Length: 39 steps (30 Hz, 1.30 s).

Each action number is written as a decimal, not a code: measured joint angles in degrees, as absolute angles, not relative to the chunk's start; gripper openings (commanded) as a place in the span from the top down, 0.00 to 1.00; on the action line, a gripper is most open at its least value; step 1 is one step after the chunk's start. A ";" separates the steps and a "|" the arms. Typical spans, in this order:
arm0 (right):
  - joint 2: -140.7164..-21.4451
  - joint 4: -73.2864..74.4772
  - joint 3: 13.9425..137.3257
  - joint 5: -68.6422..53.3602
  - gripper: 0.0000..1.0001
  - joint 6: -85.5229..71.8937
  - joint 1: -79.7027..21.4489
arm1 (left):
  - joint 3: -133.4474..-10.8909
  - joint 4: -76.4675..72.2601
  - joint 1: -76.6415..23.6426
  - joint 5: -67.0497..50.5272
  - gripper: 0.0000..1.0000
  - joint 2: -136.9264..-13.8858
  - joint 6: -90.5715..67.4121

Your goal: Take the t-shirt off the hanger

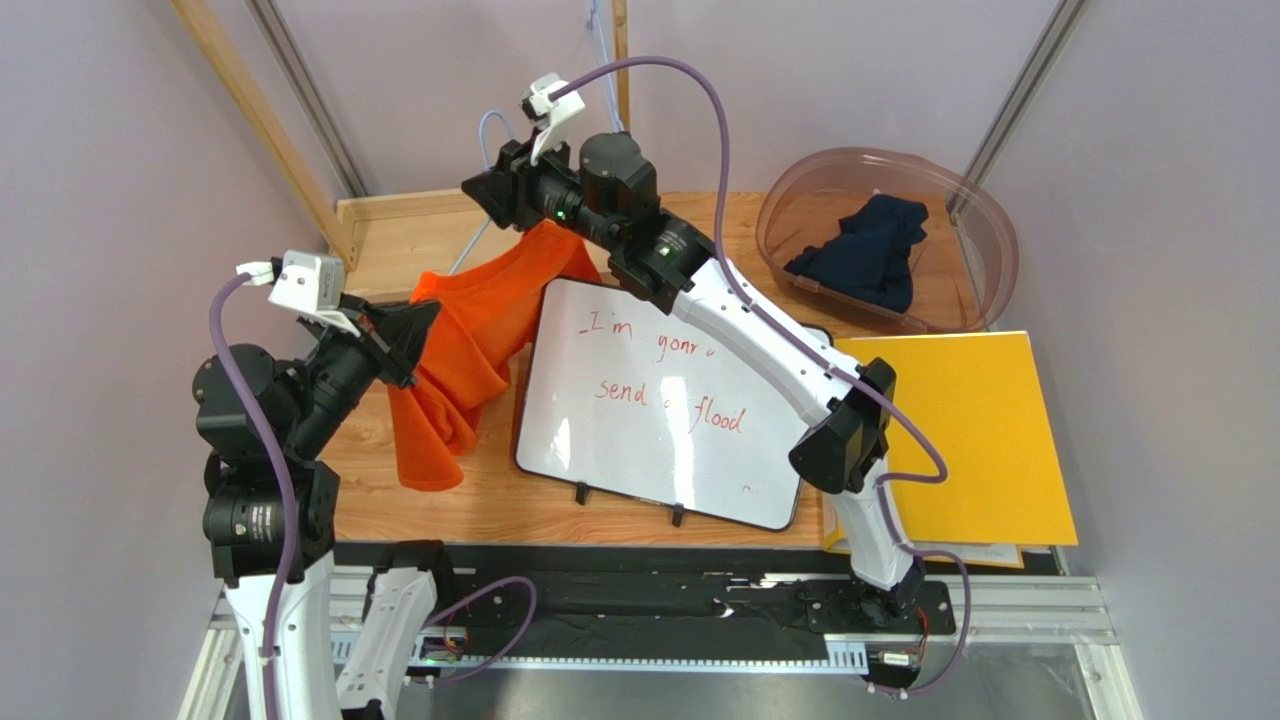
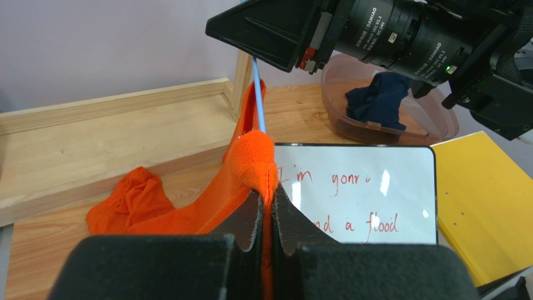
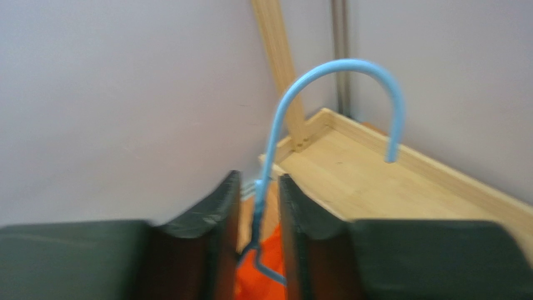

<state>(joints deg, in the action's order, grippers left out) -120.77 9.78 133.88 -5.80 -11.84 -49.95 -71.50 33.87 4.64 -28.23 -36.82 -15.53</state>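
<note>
An orange t-shirt hangs from a blue wire hanger and drapes down onto the wooden table. My left gripper is shut on a fold of the shirt's fabric, just below the hanger's wire. My right gripper is raised above the back of the table. Its fingers are closing on the hanger at the neck, where the wire twists, with the hook standing up above them. The rest of the hanger is partly hidden inside the shirt.
A whiteboard with red writing lies mid-table under my right arm. A yellow folder lies at the right. A brown clear bowl holds a dark blue cloth. A low wooden rail and posts bound the back.
</note>
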 measured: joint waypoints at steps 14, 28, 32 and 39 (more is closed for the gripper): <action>-120.77 2.50 132.77 -2.02 1.00 -15.33 -50.46 | -71.50 31.29 4.62 -26.06 0.57 -36.93 -18.72; -120.77 2.68 132.84 5.45 1.00 -17.06 -48.36 | -69.60 36.75 4.62 -21.26 0.20 -32.45 -18.90; -120.77 2.66 133.58 5.52 1.00 -18.50 -47.92 | -66.50 39.92 4.62 -21.54 0.19 -27.07 -18.55; -120.77 1.78 132.99 5.48 1.00 -20.84 -47.81 | -65.14 41.80 4.62 -21.23 0.46 -26.94 -18.52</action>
